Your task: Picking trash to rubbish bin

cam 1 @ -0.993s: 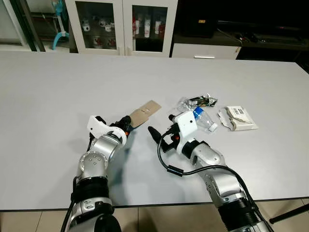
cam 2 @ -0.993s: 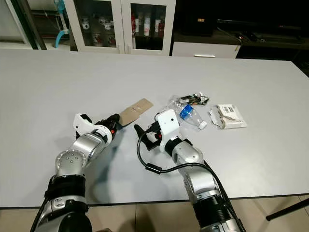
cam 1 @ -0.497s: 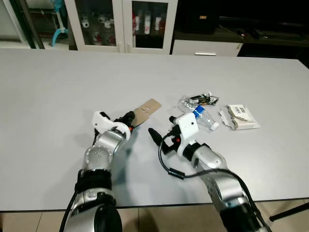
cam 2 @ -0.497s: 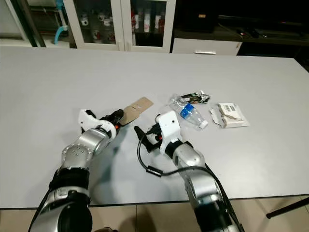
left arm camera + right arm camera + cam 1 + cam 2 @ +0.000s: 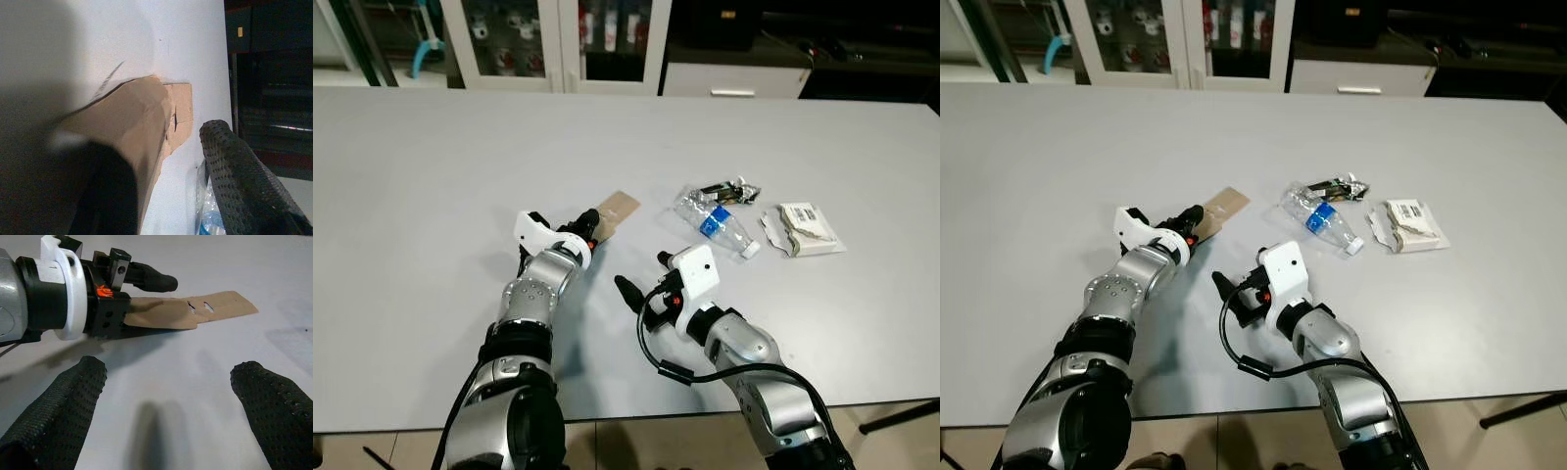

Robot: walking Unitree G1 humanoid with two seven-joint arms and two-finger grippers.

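Cardboard, a thin brown strip (image 5: 607, 211) lying flat on the white table (image 5: 431, 176), sits with its near end between the open fingers of our left gripper (image 5: 588, 221), and we fear it slipping or buckling on lifting, while our right gripper (image 5: 166, 396) gapes empty nearby.

A large grey-white table (image 5: 431, 176) takes most of the scene; its top is matt and lit evenly, with only soft shadows on it. Behind its far edge, at about 11 to 12 o'clock, stands a white cabinet (image 5: 563, 44) with two glass doors — small items sit on its shelves, too small to tell. At 10 o'clock there is a dark metal frame (image 5: 367, 44) and something light blue (image 5: 431, 29) near it. At 1 to 2 o'clock the room is dark — a low white drawer unit (image 5: 729, 78) under a black counter (image 5: 862, 59). At 6 o'clock, below the near edge, a beige tiled floor (image 5: 626, 446) shows.
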